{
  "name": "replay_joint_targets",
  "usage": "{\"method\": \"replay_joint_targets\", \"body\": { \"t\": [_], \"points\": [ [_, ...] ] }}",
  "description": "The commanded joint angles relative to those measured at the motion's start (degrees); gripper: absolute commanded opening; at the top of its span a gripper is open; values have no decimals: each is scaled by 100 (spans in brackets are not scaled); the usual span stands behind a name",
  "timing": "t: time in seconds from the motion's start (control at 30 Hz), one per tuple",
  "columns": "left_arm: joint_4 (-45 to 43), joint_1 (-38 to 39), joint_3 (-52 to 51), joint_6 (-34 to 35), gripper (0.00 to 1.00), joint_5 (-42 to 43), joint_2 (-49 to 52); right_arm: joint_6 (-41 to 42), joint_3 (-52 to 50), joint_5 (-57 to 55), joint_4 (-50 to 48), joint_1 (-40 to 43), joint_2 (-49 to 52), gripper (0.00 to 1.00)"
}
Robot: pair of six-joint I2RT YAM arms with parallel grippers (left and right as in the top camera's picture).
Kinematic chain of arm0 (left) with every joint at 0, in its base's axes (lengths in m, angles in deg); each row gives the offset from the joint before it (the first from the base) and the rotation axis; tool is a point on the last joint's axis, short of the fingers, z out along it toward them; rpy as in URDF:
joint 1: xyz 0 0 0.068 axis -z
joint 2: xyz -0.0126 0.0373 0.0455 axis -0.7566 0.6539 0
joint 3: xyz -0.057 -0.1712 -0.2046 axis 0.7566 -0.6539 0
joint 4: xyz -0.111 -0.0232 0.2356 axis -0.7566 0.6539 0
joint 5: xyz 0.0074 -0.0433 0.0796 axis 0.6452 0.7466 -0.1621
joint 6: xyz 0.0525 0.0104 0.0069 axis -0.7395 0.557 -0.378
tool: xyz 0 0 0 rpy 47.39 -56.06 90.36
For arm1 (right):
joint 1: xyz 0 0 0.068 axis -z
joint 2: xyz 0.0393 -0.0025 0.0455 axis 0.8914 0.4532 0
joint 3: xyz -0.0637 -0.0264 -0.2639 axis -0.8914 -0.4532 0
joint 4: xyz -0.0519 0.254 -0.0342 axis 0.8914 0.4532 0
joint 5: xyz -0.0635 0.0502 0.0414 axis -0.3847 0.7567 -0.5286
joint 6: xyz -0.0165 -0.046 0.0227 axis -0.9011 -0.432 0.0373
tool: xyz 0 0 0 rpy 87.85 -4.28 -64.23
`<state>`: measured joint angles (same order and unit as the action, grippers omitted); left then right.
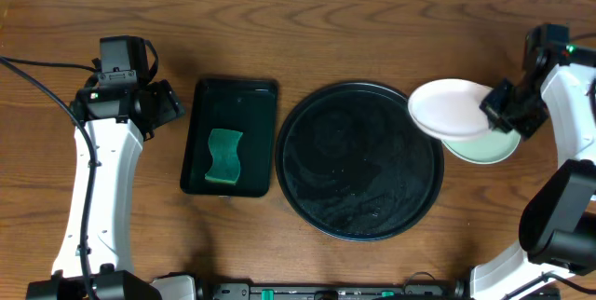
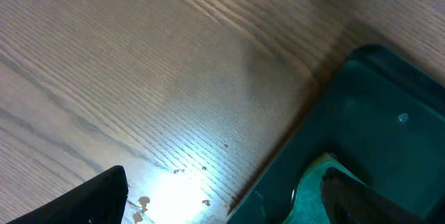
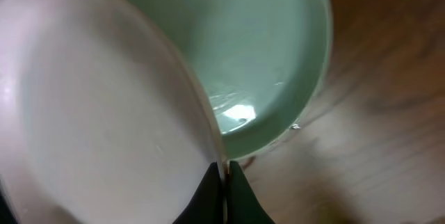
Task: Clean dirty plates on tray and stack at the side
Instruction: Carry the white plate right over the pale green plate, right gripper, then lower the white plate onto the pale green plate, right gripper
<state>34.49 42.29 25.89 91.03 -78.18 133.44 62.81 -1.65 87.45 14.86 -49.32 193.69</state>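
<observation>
pinching the white plate (image 1: 450,109), right gripper (image 3: 224,175) hangs over the mint plate (image 1: 491,149), 3 o'clock of tray (image 1: 354,174); left gripper (image 1: 172,104) spread.

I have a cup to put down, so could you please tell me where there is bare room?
Free: the table strip beyond the green tray and black tray, plus the black tray's empty floor. Crowded: right of it, where the right end effector holds the white plate partly over the mint plate.
</observation>
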Motion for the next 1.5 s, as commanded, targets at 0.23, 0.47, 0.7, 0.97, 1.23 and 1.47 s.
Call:
{"method": "replay_joint_targets", "body": {
  "t": [0.23,0.47,0.7,0.97,1.23,1.47],
  "points": [
    [13,-24,26,-33,89,-72,11,273,-682,-748,-247,503,-79,1],
    [13,-24,26,-31,89,-72,11,271,-684,-938,-223,608,-79,1],
    [13,-24,26,-31,89,-72,11,269,-684,-1047,-227,610,-79,3],
    [13,-24,26,-31,89,-72,11,146,-684,-1012,-175,603,-79,56],
    [11,-24,26,-33,89,-72,11,-1121,-680,-37,-28,575,-94,59],
    [13,-24,26,-31,89,-72,11,-1812,-603,310,155,87,-564,53]
  ]
}}
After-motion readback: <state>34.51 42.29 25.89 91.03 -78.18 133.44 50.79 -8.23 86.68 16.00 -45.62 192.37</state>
